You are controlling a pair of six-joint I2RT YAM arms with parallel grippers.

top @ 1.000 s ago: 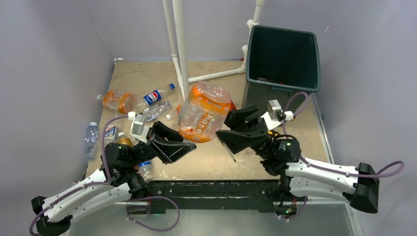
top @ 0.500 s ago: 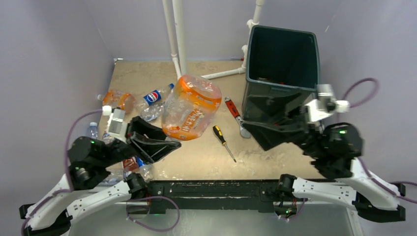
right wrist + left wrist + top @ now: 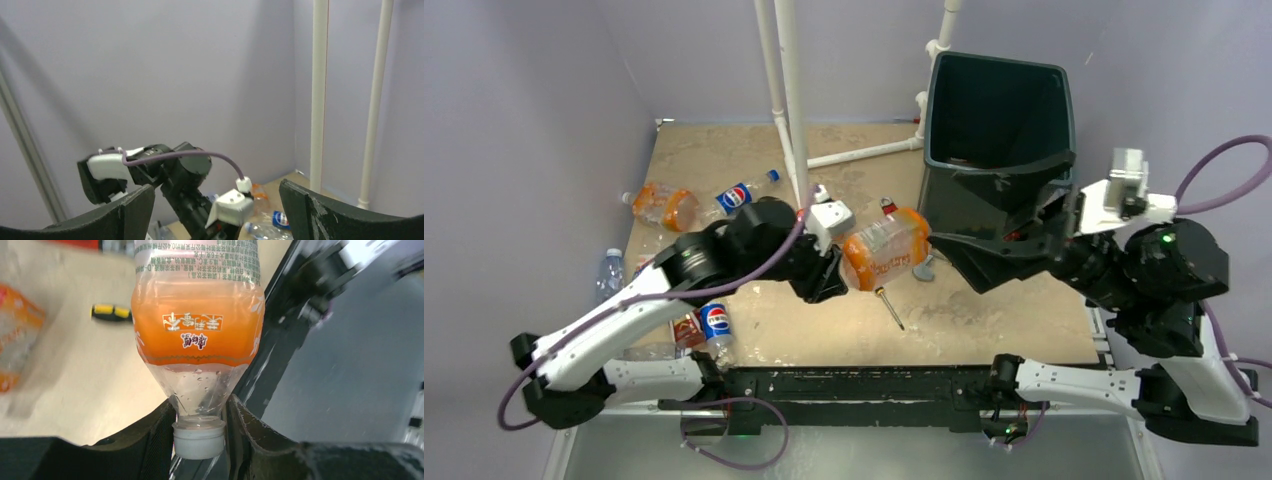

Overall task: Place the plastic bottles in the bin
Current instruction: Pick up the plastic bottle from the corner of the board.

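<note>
Clear plastic first, far left: a small bottle [image 3: 609,272] lies against the wall. Beyond it, an orange-tinted bottle [image 3: 664,205] rests on the tan table [image 3: 984,320]. Moving along, a Pepsi bottle [image 3: 740,194] lies near the white pipes [image 3: 789,90], and a second Pepsi-labelled bottle [image 3: 715,322] sits at the near edge by the left arm's base.

Now mid-table, here's the action: the left gripper [image 3: 832,270] is pinching an orange-labelled bottle [image 3: 886,250] at its neck and white cap [image 3: 199,439]. The bottle is held up off the table, its body pointing right toward the bin. Below it, a yellow-and-black screwdriver [image 3: 890,305] lies flat.

Further right, the dark green bin [image 3: 1004,62] stands at the far corner, and the held bottle is just short of its near wall. The right gripper [image 3: 999,225] hangs in front of the bin, its jaws spread wide.
</note>
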